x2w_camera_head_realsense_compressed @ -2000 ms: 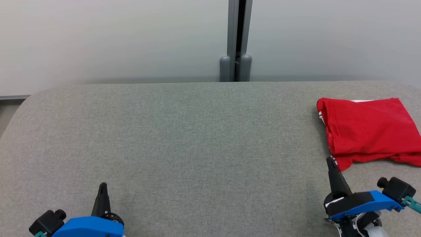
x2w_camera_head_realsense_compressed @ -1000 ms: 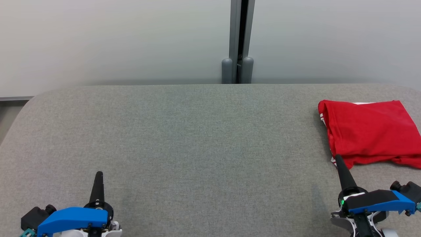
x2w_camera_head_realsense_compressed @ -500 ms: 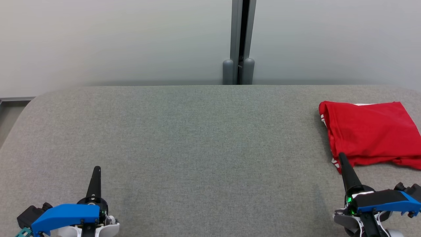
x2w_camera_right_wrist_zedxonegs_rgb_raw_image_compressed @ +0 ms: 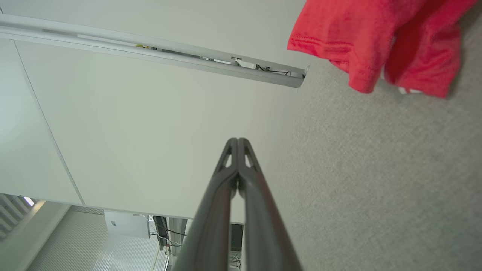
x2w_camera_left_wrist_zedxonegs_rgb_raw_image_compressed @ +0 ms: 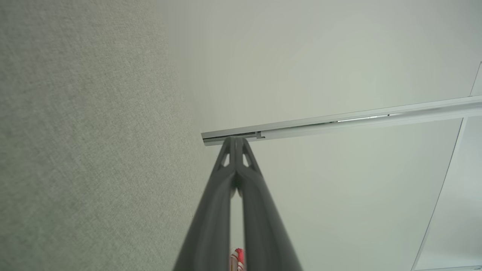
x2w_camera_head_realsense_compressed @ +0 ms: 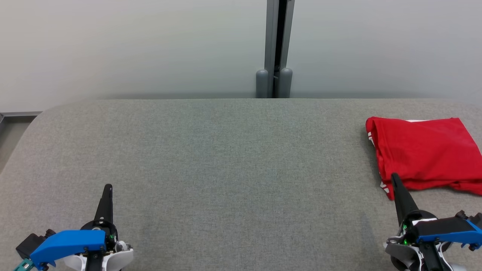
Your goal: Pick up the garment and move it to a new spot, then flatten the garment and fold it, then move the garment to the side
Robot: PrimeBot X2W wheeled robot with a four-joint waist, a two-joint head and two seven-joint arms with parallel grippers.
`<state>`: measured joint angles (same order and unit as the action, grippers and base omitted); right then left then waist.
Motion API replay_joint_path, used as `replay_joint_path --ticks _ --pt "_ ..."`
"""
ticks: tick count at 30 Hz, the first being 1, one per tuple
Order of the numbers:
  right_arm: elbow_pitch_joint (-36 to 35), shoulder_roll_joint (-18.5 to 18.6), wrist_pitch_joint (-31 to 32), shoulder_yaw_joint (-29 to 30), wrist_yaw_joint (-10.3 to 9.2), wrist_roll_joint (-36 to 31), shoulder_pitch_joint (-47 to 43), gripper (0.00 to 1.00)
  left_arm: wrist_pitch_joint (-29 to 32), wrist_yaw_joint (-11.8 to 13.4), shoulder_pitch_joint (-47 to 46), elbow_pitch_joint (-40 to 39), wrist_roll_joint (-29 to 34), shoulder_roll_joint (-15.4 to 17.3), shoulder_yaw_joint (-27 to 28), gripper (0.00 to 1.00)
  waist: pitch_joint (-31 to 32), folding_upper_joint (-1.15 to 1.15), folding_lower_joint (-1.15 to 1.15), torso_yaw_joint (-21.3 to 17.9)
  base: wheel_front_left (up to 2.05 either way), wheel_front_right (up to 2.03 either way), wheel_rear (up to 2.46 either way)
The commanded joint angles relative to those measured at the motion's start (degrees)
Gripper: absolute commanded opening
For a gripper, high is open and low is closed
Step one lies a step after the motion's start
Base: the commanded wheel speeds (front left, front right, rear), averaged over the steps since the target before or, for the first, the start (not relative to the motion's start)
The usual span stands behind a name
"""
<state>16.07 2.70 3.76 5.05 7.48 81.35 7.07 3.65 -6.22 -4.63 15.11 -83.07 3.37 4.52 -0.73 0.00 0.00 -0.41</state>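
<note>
We are holding our right gripper (x2w_camera_head_realsense_compressed: 395, 178) fully closed, its 2 long dark fingers (x2w_camera_right_wrist_zedxonegs_rgb_raw_image_compressed: 218, 210) pressed together down to the tip and gripping nothing. In the head view that tip is overlapping the near left corner of the garment (x2w_camera_head_realsense_compressed: 421, 152). From the right wrist, though, the cloth (x2w_camera_right_wrist_zedxonegs_rgb_raw_image_compressed: 361, 37) is lying off to one side, clear of the fingers, so we are judging the gripper as just beside it, not touching. Our left gripper (x2w_camera_head_realsense_compressed: 108, 188) is likewise pinched closed and empty, sitting well apart at the near left of the table (x2w_camera_head_realsense_compressed: 226, 158).

The garment is lying at the far right end of the table, running past the picture's edge, folded into a rough rectangle. With it parked at the side and both grippers raised and closed, we are reading the fold as done and the arms as placed where they are not snagging it.

The cloth is looking thin, soft and bright red, with a stitched hem, white trim peeping out at its left edge and a rumpled near edge. The table is showing a grey woven cover with rounded corners. Behind it the wall (x2w_camera_head_realsense_compressed: 131, 45) is smooth and pale, split by 1 grey post (x2w_camera_head_realsense_compressed: 278, 45) with 2 rounded stubs at its foot.
</note>
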Motion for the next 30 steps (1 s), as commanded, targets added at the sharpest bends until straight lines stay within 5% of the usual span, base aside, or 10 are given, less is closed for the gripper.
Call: replay_joint_path --ticks 1,30 --pt "-0.58 0.26 0.31 0.22 0.02 1.05 -0.58 0.0 0.37 -0.45 -1.0 -0.39 -0.81 0.02 0.23 0.0 0.02 0.0 0.0 0.01 0.0 0.0 0.0" --pt "-2.25 0.31 2.95 1.63 0.02 11.13 -1.24 0.0 3.11 -1.43 -1.89 -1.18 -9.38 -0.58 2.2 0.0 0.55 0.0 0.0 0.41 0.0 0.0 0.0"
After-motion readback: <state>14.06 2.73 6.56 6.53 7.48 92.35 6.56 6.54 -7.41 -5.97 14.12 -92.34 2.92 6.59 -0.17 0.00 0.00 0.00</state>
